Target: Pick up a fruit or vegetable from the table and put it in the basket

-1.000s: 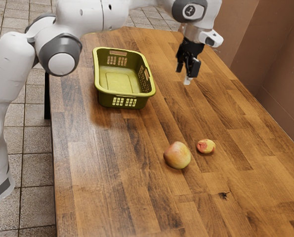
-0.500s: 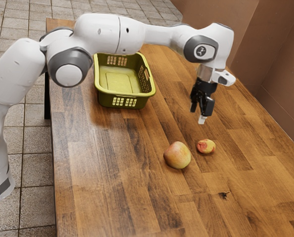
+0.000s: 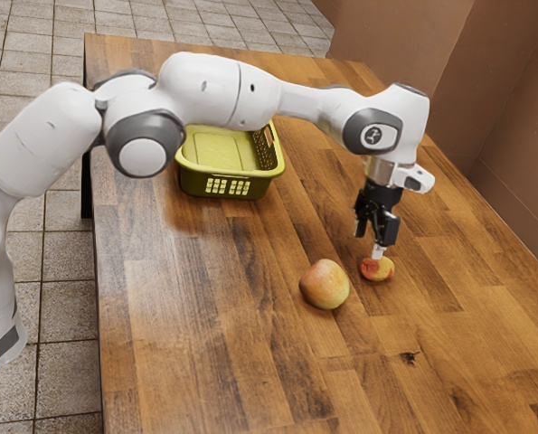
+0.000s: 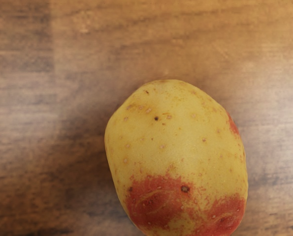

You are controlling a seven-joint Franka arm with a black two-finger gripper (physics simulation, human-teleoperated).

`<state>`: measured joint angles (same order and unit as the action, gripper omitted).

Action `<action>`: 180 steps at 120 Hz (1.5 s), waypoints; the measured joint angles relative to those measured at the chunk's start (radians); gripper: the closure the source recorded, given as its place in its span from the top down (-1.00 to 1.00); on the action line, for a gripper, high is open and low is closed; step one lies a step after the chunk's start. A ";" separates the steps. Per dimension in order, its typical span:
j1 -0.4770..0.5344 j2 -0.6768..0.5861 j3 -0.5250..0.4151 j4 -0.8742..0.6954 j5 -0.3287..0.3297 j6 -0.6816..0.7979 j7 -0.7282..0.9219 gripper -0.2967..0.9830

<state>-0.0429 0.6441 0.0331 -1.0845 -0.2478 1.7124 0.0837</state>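
- One small oval yellow-and-red potato (image 3: 377, 270) lies on the brown wooden table (image 3: 250, 362), just under the black gripper (image 3: 378, 252).
- Gripper open or closed: cannot tell.
- Larger, rounded yellow-pink fruit (image 3: 325, 284) near the potato.
- Olive-green plastic basket (image 3: 193, 181) well apart.

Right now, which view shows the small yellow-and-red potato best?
The wrist view: the potato is large there, red patches and small dark spots clear, though one end is cut off. The exterior view shows it small, under the black gripper, on the brown wooden table beside the larger, rounder yellow-pink fruit.
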 joint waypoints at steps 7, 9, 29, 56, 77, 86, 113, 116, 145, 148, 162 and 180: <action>0.000 0.006 -0.003 0.004 -0.001 0.021 -0.004 0.54; 0.000 0.007 -0.004 0.004 -0.001 0.026 -0.005 0.54; 0.000 0.013 -0.012 0.005 -0.011 0.075 -0.021 0.54; 0.000 0.036 -0.035 0.005 -0.026 0.111 -0.039 0.54; 0.001 0.045 -0.035 0.004 -0.027 0.120 -0.047 0.54; 0.002 0.049 -0.035 0.004 -0.027 0.122 -0.050 0.54; 0.006 0.071 -0.035 0.004 -0.027 0.124 -0.056 0.54; 0.006 0.073 -0.035 0.004 -0.027 0.125 -0.057 0.54; 0.007 0.085 -0.032 0.005 -0.032 0.129 -0.065 0.62; 0.008 0.086 -0.031 0.005 -0.035 0.130 -0.065 0.70; 0.009 0.088 -0.027 0.005 -0.051 0.136 -0.062 0.95; 0.010 0.087 -0.028 0.014 -0.052 0.145 -0.052 0.55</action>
<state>-0.0333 0.7313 0.0048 -1.0702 -0.2998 1.8574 0.0320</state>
